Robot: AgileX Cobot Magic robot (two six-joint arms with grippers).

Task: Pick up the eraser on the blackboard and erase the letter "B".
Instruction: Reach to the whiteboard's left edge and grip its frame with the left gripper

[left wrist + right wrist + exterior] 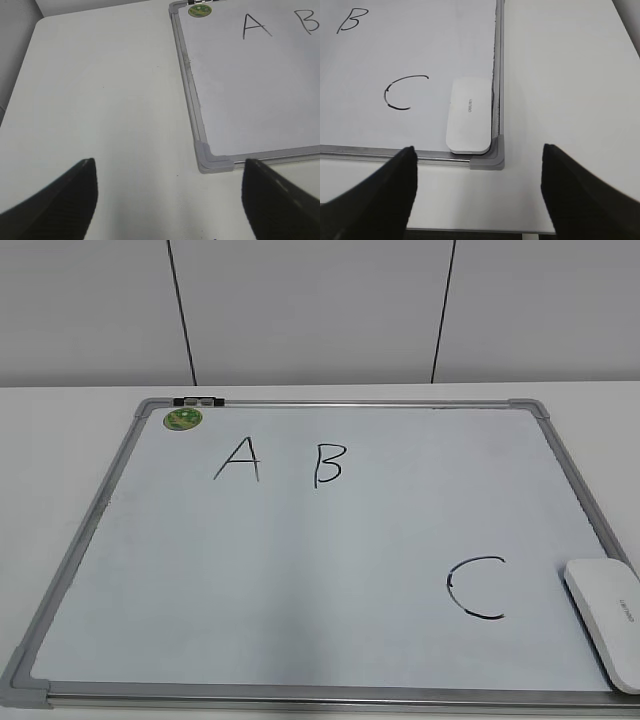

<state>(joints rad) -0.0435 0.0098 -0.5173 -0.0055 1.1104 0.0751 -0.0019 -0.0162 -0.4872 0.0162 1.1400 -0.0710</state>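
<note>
The blackboard, a white board in a silver-grey frame, lies flat on the table. The black letter "B" is at its upper middle, also in the right wrist view and cut off in the left wrist view. The white eraser lies on the board's near right corner, also in the right wrist view. My right gripper is open and empty, above the table just short of that corner. My left gripper is open and empty near the board's near left corner. Neither gripper shows in the exterior view.
A black "A" stands left of the "B" and a black "C" next to the eraser. A round green sticker sits at the board's far left corner. The table's front edge runs just below my right gripper.
</note>
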